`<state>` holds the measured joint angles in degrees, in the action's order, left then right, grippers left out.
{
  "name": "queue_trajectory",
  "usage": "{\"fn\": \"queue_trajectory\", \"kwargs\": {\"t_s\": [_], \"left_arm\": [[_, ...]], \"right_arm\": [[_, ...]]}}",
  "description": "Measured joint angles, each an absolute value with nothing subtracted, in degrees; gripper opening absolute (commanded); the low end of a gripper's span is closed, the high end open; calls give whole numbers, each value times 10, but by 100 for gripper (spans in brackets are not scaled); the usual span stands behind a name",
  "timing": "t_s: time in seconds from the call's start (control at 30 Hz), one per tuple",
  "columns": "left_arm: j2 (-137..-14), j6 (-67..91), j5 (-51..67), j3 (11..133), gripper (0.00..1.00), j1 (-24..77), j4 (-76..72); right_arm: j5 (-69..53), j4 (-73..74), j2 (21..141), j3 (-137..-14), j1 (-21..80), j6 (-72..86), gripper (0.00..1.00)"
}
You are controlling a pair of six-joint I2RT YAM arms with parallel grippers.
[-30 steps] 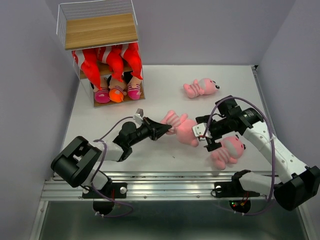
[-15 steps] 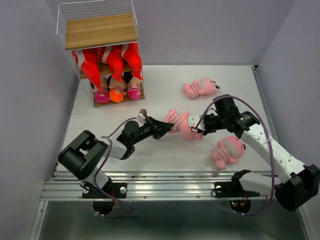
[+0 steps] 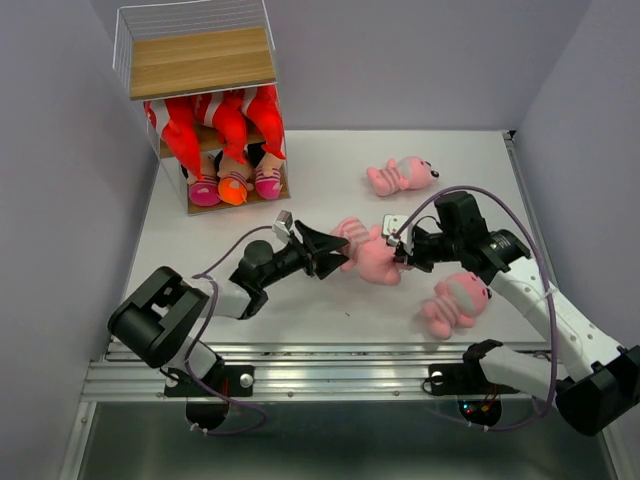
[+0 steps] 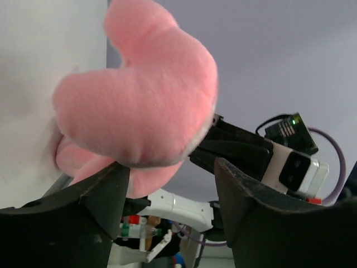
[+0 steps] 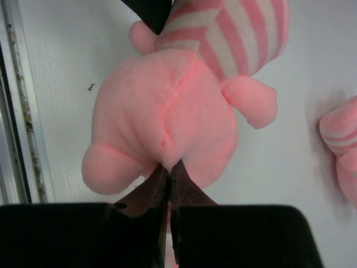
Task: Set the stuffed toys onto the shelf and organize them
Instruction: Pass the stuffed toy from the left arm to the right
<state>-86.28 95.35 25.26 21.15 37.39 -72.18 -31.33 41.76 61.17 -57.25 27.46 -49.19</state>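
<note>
Since the frame before, our left gripper (image 3: 335, 254) had let go, and its jaws stood spread about the feet of the pink striped animal (image 3: 368, 256). Our right gripper (image 3: 401, 250) had moved in and pinched its head. The toy was held above the table (image 3: 300, 170), well apart from the shelf (image 3: 200, 62). We judged this a regrasp; next we needed a lift toward the shelf without that thin pinch slipping.

No text or label can be read
</note>
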Motion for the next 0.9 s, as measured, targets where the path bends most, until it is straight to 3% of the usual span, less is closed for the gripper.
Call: {"fn": "queue_trajectory", "kwargs": {"t_s": [0.03,0.07,0.27,0.6,0.9], "left_arm": [[-853,938,256,212,75,373,-722],[-838,917,259,215,85,371,-717],[-722,735,253,299,87,364,-565],[-458,273,80,360,92,406,-285],[-399,-85,71,360,96,424,-159]], "right_arm": [[-317,418,608,-573,275,-480,1],[-322,421,604,-573,275,-464,1],[-364,460,604,-601,262,-382,1],[-510,538,703,-708,215,-296,1],[-619,648,808,-818,209,-336,1]]}}
